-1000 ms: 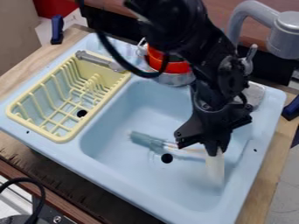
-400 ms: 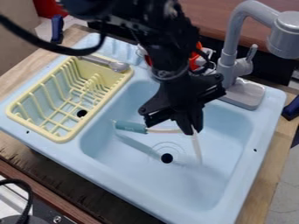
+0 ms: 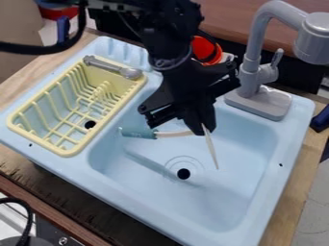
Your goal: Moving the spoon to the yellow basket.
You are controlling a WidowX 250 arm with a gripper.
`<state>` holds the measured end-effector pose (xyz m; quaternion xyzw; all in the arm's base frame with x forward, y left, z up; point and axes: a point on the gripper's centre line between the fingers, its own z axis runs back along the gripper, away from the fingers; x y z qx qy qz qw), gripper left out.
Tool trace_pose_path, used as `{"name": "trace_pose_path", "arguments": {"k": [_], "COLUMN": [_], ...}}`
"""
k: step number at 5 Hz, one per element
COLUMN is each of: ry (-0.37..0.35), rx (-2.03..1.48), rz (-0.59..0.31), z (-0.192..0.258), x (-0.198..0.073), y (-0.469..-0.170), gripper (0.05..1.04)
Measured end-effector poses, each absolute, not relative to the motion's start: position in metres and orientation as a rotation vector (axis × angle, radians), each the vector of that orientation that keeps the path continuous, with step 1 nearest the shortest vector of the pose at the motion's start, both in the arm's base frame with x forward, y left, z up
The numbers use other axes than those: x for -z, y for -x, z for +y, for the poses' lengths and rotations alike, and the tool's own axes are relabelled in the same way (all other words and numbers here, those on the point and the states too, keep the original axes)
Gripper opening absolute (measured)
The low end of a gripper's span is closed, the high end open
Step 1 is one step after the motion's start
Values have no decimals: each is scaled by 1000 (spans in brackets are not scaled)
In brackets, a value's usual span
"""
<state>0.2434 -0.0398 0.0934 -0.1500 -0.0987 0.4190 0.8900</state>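
Note:
The gripper point(image 3: 200, 129) hangs over the back middle of the sink's large basin, shut on a spoon-like utensil with a teal handle point(image 3: 137, 132). This handle points left toward the yellow basket, and a beige shaft runs from it to the fingers. From the fingers a thin pale end point(image 3: 211, 150) slants down. A shadow lies on the basin floor below, apart from the utensil. On the sink's left side sits the yellow basket point(image 3: 65, 152), a rack with slots. A grey spoon-shaped piece point(image 3: 109, 67) rests along its back end.
The light blue sink point(image 3: 160, 226) has a drain hole in its basin. A grey faucet point(image 3: 254, 62) stands at the back right. Behind the arm is a red-orange container point(image 3: 206, 49). Dark blue clamps point(image 3: 62, 29) grip the counter at both sides.
The gripper has moved left and toward the back of the basin, with the teal-handled utensil in it. The pale end shows narrower now. The basket has not moved.

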Motion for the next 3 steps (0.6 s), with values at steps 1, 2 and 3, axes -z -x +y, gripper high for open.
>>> {"name": "trace_pose_path", "arguments": {"k": [1, 2, 3], "ry": [345, 369, 330], "rx": [-892, -951, -1036], "rz": [-201, -274, -340], "z": [-40, -36, -21], "x": [-108, -124, -131], "y": [-247, -249, -251], "gripper": [54, 54, 54]}}
